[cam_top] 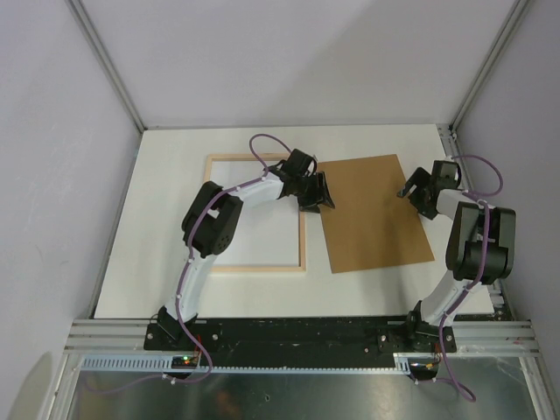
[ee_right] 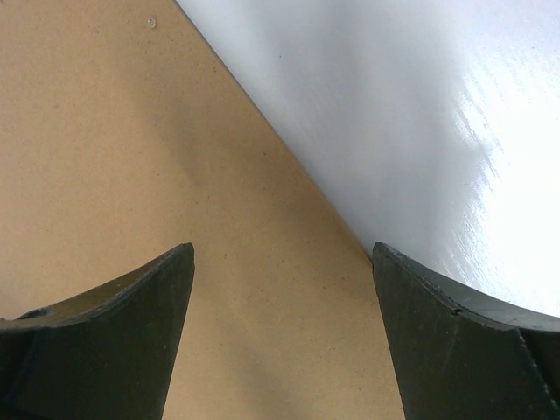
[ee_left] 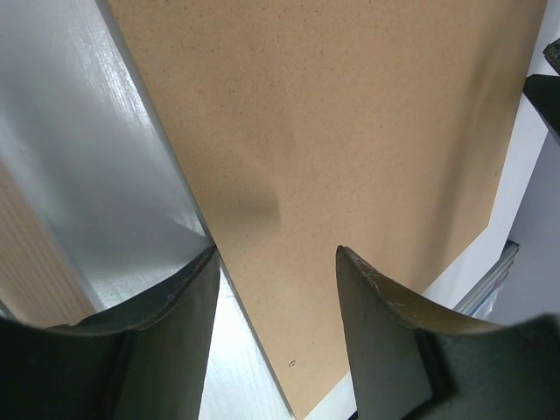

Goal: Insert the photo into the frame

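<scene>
The frame (cam_top: 256, 267) lies flat on the left of the table, its pale wood side up and a white sheet inside it. The photo's picture side shows in no view. A plain brown backing board (cam_top: 372, 214) lies to the right of the frame. My left gripper (cam_top: 317, 194) is open, its fingers either side of the board's left edge (ee_left: 276, 251), with nothing between them. In the left wrist view a strip of the frame's wood (ee_left: 26, 271) shows at the far left. My right gripper (cam_top: 409, 186) is open over the board's upper right edge (ee_right: 280, 249), empty.
Grey walls close in the white table (cam_top: 175, 289) at the back and on both sides. An aluminium rail (cam_top: 297, 337) runs along the near edge by the arm bases. In the right wrist view, bare white table (ee_right: 420, 114) lies right of the board (ee_right: 131, 131).
</scene>
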